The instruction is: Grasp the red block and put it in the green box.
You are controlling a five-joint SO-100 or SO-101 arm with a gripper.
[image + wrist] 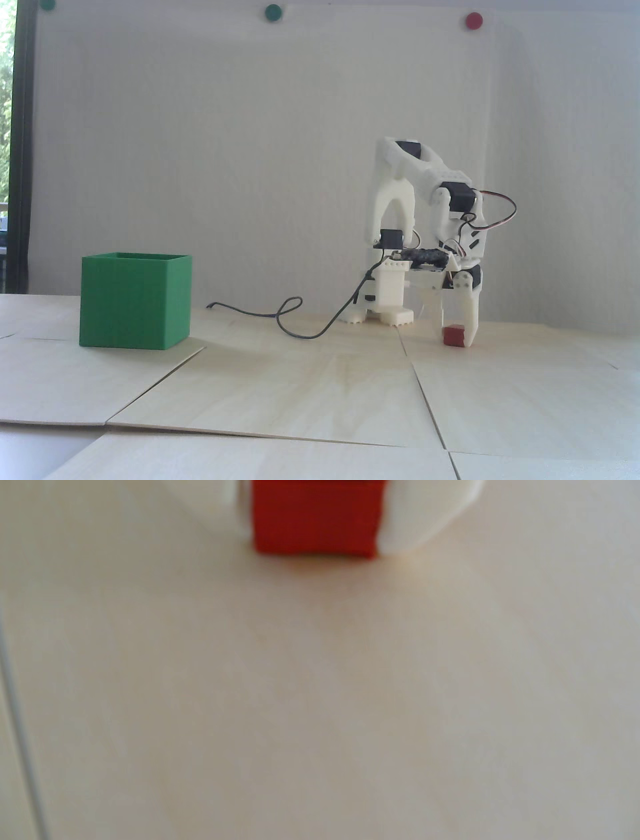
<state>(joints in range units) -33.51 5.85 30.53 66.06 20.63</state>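
Over on the left in the fixed view, the green box (135, 300) stands upright on the pale wooden worktop (280, 390), its top open and nothing in sight inside from this low angle. A thin dark cable (295, 325) snakes across the boards between it and the white arm (425, 210), which is folded over so its wrist points straight down. Right of the arm's base, the hand (454, 336) is lowered to the surface with the red block (453, 335) sitting between its two fingers; the block looks to rest on the worktop, not lifted. In the wrist view the block (315, 518) fills the space between the white fingers (415, 514), the right one touching its side, the left one just beside it with perhaps a sliver of shadow between, so I would call the hand closing on the block or only lightly pinching it. The block's long axis is too blurred to judge. The box lies well apart, to the left of the hand, so the carry must go leftward and clear the box's rim
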